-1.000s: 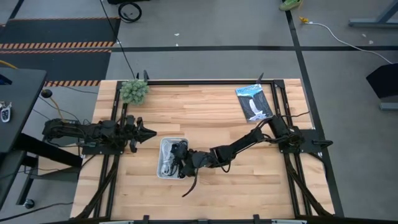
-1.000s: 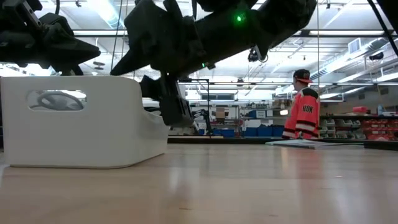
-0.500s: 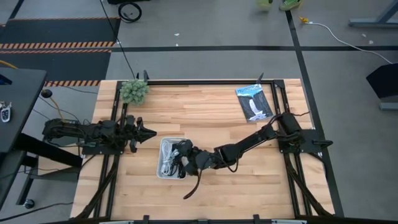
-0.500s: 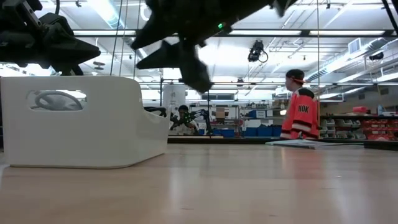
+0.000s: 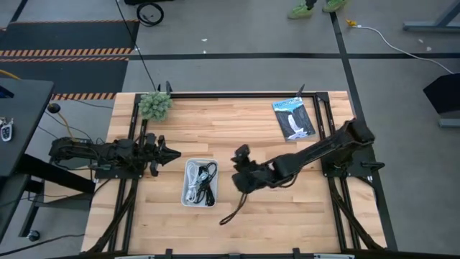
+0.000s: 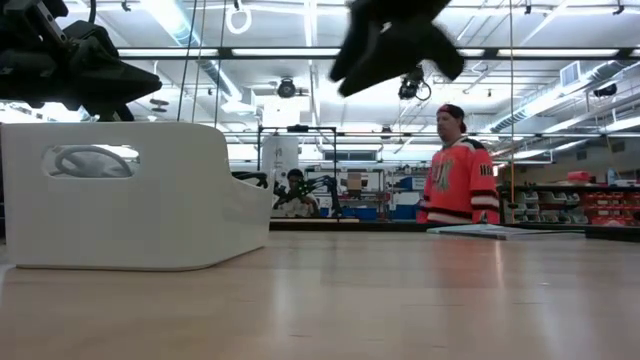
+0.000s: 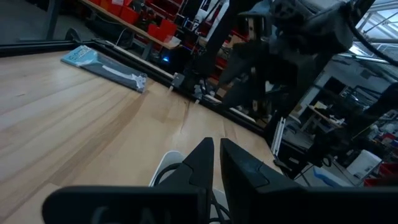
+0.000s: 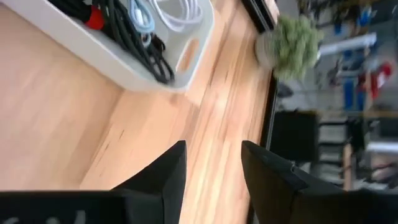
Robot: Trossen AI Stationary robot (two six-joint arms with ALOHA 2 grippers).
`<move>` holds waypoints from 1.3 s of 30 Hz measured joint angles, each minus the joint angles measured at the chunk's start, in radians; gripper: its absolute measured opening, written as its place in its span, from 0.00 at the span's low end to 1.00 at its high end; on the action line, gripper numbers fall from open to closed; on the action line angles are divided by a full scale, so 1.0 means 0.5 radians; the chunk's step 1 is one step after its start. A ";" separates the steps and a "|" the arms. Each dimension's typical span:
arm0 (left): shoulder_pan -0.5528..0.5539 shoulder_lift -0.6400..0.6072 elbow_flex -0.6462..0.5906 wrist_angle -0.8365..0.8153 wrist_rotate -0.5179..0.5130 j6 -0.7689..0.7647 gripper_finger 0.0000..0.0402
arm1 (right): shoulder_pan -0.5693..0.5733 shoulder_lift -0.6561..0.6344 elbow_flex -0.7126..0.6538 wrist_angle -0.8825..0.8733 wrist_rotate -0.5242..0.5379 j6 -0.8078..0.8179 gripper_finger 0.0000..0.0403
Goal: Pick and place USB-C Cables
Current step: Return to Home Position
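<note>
A white tray [image 5: 185,188] [image 6: 130,200] [image 8: 124,71] stands on the wooden table left of centre. The coiled USB-C cables [image 5: 201,183] lie in it: a black one [image 8: 130,37], one with a red bit [image 8: 93,17], a silver-grey one [image 8: 140,18] and a white one [image 8: 180,12]. My right gripper [image 5: 238,178] [image 8: 214,180] [image 6: 395,45] hangs open and empty above the table just right of the tray, fingers toward it. My left gripper [image 5: 175,153] [image 7: 214,158] waits shut above the table, just beyond the tray's far-left corner.
A blue-black flat packet [image 5: 293,119] [image 7: 102,62] lies near the table's far right corner. A green plant ball [image 5: 154,106] [image 8: 292,43] sits at the far left corner. A person in an orange jersey [image 6: 455,180] stands in the room beyond the table.
My right gripper has risen out of the tray and swung toward the table's right, clear of the tray's rim. The cables it covered now show lying in the tray. The person in the room has walked leftward in the low view.
</note>
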State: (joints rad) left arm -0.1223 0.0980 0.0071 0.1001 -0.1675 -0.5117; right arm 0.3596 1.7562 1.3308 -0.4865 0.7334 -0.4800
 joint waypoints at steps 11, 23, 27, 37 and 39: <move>0.001 0.000 0.000 -0.001 0.000 0.001 0.09 | 0.092 -0.833 -0.784 0.420 -0.291 0.376 0.39; 0.001 0.000 0.000 0.000 0.000 0.000 0.09 | 0.085 -1.485 -1.815 2.196 -0.564 0.480 0.39; 0.000 0.000 0.000 0.000 0.000 0.000 0.09 | 0.091 -1.617 -2.003 2.522 -0.562 0.477 0.39; 0.001 0.000 0.000 0.000 0.000 0.000 0.09 | 0.017 -1.839 -2.244 2.771 -0.435 0.902 0.39; 0.001 0.000 -0.001 -0.001 0.000 0.000 0.09 | -0.013 -1.869 -2.333 2.790 -0.405 0.961 0.39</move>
State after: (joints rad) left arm -0.1219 0.0981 0.0068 0.0998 -0.1677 -0.5117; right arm 0.3532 0.8215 0.1642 0.9084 0.5308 0.0007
